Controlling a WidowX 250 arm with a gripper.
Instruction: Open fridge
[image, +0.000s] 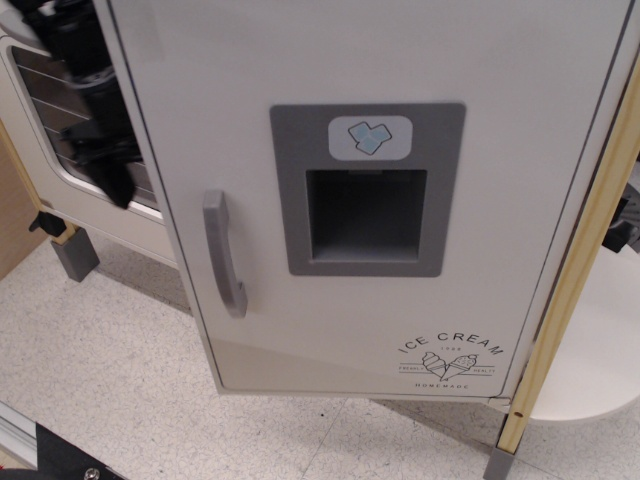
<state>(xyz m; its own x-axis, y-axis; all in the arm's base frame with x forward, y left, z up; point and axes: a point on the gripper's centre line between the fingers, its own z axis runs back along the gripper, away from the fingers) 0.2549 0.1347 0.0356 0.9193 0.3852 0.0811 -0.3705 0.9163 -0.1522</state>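
Observation:
The fridge door (500, 200) is white and large. It has a vertical grey handle (223, 253), a grey recessed ice-dispenser panel (366, 190) and an "ICE CREAM" logo (450, 357). The door stands swung out on its left side, its free edge well in front of the cabinet. My black gripper (120, 180) is at the upper left, just behind that free edge and in front of the oven window. One fingertip (117, 190) points down. The other finger is hidden behind the door edge, so its state does not show.
The white oven door (25, 140) with a wire-rack window is at the far left. A grey cabinet foot (75, 255) stands below it. A wooden post (570, 290) and a white rounded shelf (600, 350) are at the right. Speckled floor (120, 380) lies in front.

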